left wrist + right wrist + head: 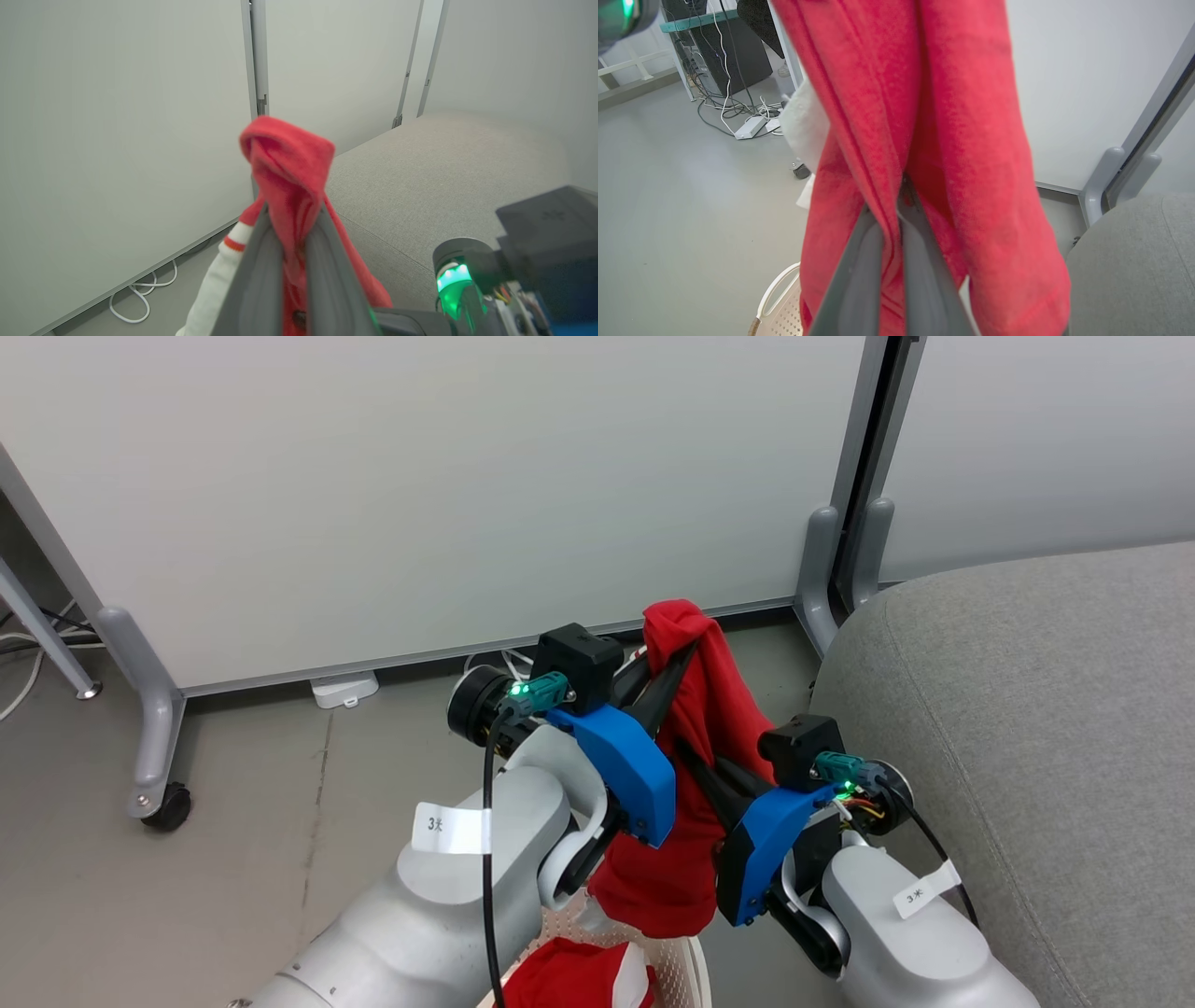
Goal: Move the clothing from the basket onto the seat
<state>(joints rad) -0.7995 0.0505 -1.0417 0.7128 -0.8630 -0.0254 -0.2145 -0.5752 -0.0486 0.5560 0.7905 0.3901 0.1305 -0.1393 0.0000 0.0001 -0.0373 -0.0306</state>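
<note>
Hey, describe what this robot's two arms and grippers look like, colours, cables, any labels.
Both forearms, left and right, are pale grey shells, each bearing a white tag marked 3. The left gripper and right gripper have long dark grey fingers on a blue bracket, topped by a black camera box. A black cable ends in a teal plug glowing green.

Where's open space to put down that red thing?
The grey seat is bare from its rounded edge rightward. Floor between the partition's wheeled foot and the left arm is open. The basket below is crowded with red clothing.
</note>
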